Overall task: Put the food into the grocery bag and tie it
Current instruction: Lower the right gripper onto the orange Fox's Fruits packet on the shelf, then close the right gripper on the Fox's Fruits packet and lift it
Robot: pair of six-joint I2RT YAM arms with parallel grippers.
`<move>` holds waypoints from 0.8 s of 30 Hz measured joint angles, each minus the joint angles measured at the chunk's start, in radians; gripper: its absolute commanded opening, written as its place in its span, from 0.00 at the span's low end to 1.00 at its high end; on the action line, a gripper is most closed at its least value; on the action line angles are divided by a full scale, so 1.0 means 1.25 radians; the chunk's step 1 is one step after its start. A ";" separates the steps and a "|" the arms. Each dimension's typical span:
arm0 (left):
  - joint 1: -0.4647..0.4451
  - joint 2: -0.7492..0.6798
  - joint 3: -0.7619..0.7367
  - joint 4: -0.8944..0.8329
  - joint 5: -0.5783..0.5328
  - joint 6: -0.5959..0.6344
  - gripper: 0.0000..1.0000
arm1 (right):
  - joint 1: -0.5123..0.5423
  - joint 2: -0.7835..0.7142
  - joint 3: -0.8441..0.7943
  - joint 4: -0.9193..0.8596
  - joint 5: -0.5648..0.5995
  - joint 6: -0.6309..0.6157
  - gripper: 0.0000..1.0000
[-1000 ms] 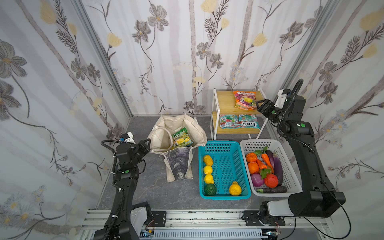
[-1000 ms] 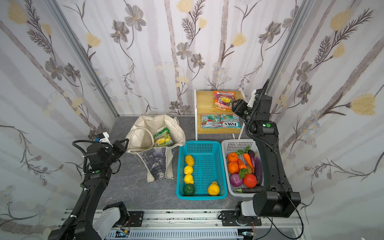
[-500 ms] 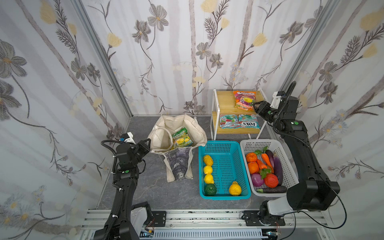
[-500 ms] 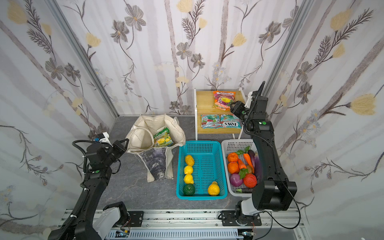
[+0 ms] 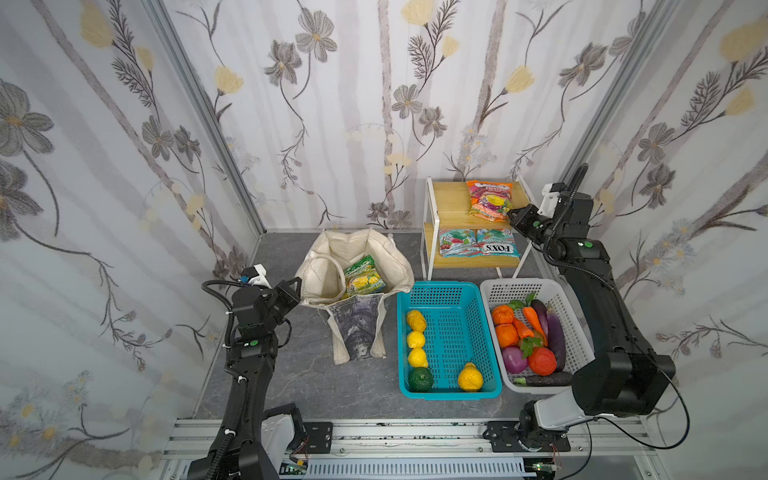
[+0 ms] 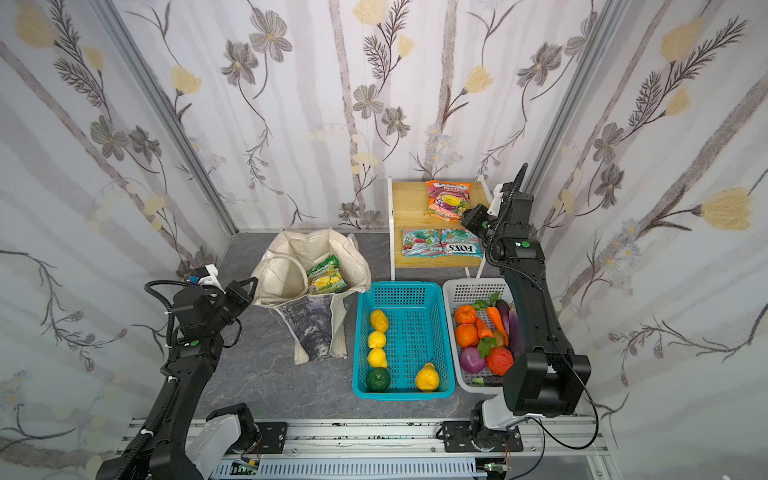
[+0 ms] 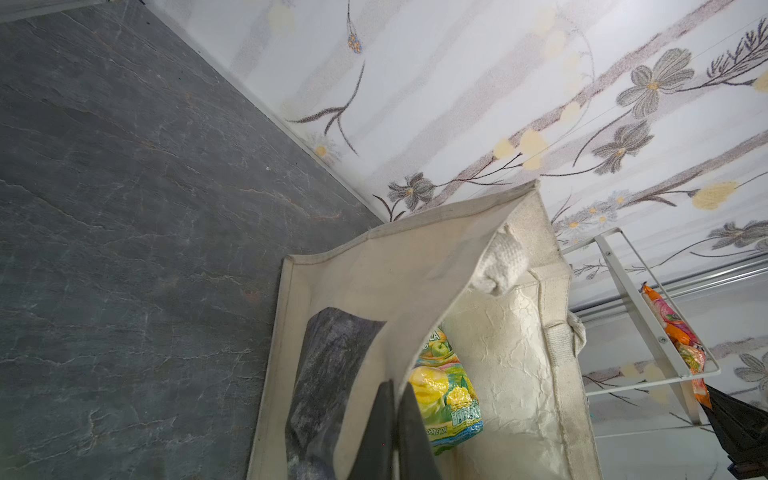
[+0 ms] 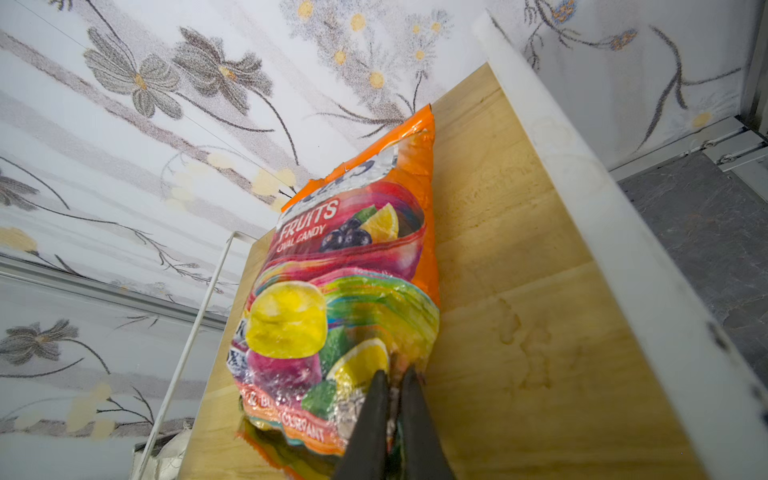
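Four candy packets show: one orange packet on the rack's top shelf, two teal packets on the shelf below the right hand, and one green packet inside the grocery bag. The right hand, its arm stretched up to the rack, is clenched on the orange packet's near corner. The left hand, wrist bent toward the bag, pinches the bag's rim, with the green packet just beyond its fingertips. The bag's print is creased and its caption is unreadable.
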 measured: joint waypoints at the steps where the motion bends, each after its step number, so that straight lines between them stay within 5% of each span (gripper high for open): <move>1: 0.000 0.000 0.000 0.000 0.000 0.000 0.00 | 0.000 -0.001 0.000 0.000 0.000 0.000 0.00; 12: 0.000 0.000 -0.001 0.000 0.000 -0.003 0.00 | 0.016 -0.085 0.012 -0.016 -0.014 0.000 0.00; 24: 0.000 -0.001 -0.002 0.001 0.000 -0.006 0.00 | 0.121 -0.182 0.082 -0.040 0.006 -0.009 0.00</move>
